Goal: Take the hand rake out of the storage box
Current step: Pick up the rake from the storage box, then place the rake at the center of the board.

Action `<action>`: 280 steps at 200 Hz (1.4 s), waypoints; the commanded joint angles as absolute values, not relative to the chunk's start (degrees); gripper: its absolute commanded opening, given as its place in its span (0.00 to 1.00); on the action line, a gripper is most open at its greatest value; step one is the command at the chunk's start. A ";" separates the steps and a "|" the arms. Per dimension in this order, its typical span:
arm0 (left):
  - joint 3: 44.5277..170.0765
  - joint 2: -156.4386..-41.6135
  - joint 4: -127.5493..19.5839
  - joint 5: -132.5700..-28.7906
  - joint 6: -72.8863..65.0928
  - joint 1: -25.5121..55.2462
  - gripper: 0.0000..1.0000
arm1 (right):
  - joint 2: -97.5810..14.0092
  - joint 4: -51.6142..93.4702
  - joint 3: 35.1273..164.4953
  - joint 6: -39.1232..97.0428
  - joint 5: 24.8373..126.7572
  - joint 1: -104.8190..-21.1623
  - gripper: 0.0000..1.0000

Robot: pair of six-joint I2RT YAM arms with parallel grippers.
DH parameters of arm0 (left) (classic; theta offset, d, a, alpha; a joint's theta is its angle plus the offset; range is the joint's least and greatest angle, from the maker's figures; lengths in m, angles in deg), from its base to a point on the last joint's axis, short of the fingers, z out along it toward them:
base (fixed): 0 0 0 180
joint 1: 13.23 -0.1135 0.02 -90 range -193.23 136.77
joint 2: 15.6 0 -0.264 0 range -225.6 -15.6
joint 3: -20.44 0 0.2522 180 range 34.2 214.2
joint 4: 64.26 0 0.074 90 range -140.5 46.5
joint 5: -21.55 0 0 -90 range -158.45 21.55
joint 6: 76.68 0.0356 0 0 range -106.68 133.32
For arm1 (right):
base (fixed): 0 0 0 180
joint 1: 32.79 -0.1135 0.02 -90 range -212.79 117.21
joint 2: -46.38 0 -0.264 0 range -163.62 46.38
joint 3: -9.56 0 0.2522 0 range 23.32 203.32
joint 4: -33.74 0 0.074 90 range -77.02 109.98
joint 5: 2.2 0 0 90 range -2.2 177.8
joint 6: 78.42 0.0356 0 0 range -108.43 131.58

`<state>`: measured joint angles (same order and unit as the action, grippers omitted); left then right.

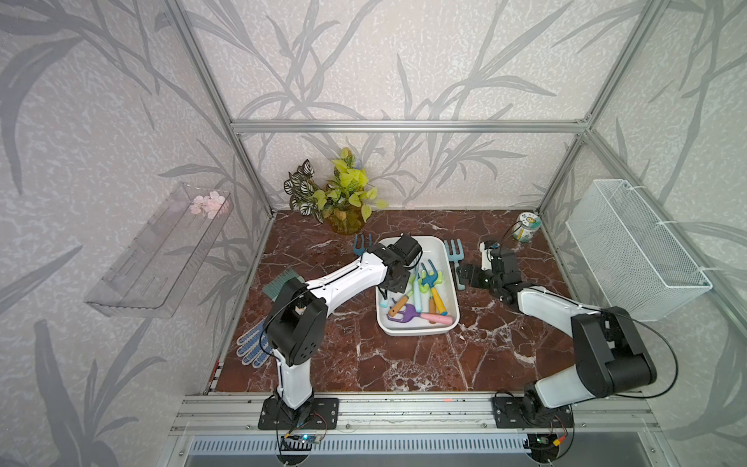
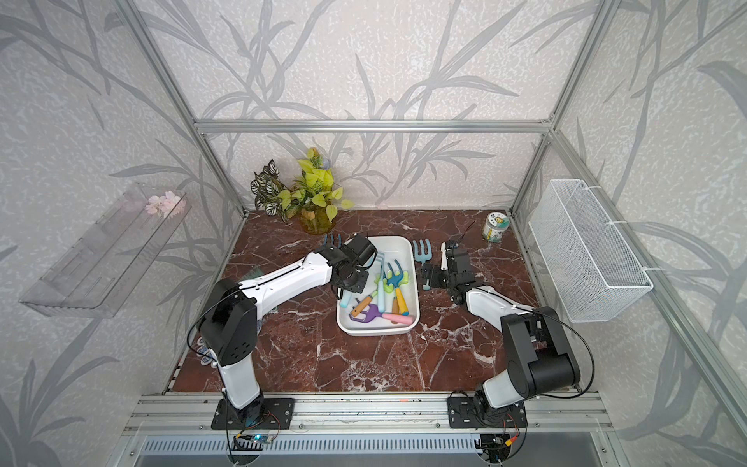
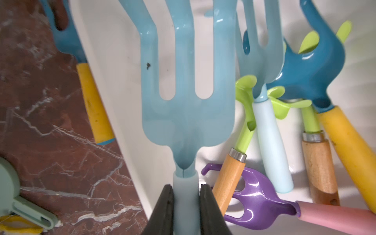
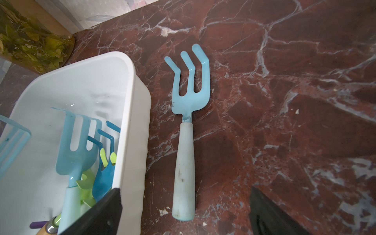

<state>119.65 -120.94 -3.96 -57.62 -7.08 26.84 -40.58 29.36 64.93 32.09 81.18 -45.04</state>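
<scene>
Lower centre of the left wrist view: left gripper (image 3: 186, 190) clamped hard on the pale handle of the hand rake (image 3: 187, 114), right behind the neck, pads (image 3: 165, 205) pressed to both sides. Good place to hold: close to the head, so little leverage for tipping. Probably light and stiff, a painted metal head on a smooth tapered grip. Glossy, so liable to slide or twist if yanked. Not fragile by the look of it.

Further up the frame: three bent tines fanning toward the upper edge, over the white floor of the storage box (image 3: 120, 67), close along its left wall. Not yet out of the box. Lifted clear of the floor or not — cannot tell.

To the right, crowded close: a second pale rake (image 3: 262, 67), a dark blue rake (image 3: 311, 67) with a yellow handle, and a purple rake (image 3: 262, 201) at lower right. Worth lifting straight up to avoid hooking tines on these.

Beyond the box, right of centre in a top view: right gripper (image 1: 463, 277), jaws spread wide, holding nothing, above a pale rake on the tabletop (image 4: 191, 97) — just beside the box's outer wall. Farthest back, a potted plant (image 1: 343, 194) at the rear wall.
</scene>
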 commanded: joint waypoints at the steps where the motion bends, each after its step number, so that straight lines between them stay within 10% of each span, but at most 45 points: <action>1: 122.04 -117.58 -2.52 -52.07 -6.21 25.81 0.16 | -41.99 30.39 65.51 32.25 80.12 -44.71 1.00; 139: 107.74 -110.98 -19.52 -56.45 4.61 0.85 0.12 | -42.30 29.45 66.08 30.82 81.66 -44.74 0.99; 280: 118.93 -131.08 -22.57 -63.00 6.98 -4.09 0.10 | -43.09 29.22 66.65 30.91 80.76 -44.76 0.99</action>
